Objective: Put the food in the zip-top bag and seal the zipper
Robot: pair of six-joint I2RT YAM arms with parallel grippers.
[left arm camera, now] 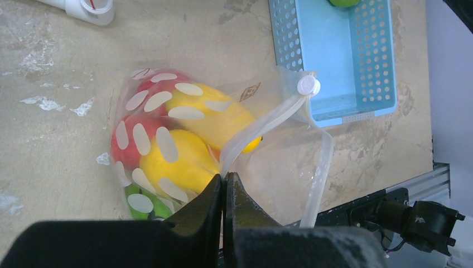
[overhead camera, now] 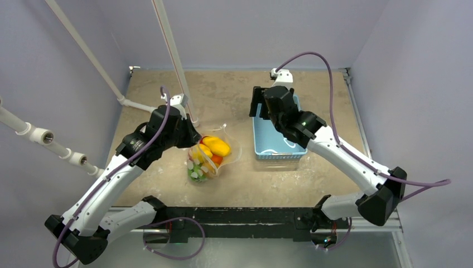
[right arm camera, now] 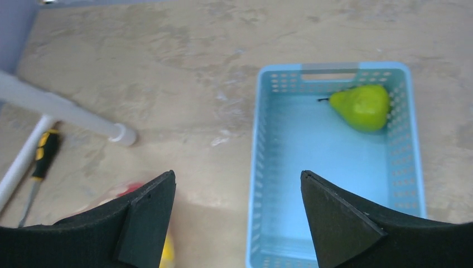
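The zip-top bag (left arm camera: 279, 173) stands upright on the counter (left arm camera: 50, 139), just beside the near end of a light-blue basket (left arm camera: 334, 61). The food (left arm camera: 206, 114) is packed inside it: yellow, red and green toy fruits pressed against the dotted plastic. The zipper (left arm camera: 268, 118) is seen running from a round white slider (left arm camera: 308, 85) near the basket's corner down to the left fingers (left arm camera: 201, 209), which are pressed together partway along it. The other lip of the mouth is seen apart from it. The right fingers (right arm camera: 150, 215) are held spread wide above counter and basket, nothing between them. One green pear (right arm camera: 361, 106) is seen at the basket's far end.
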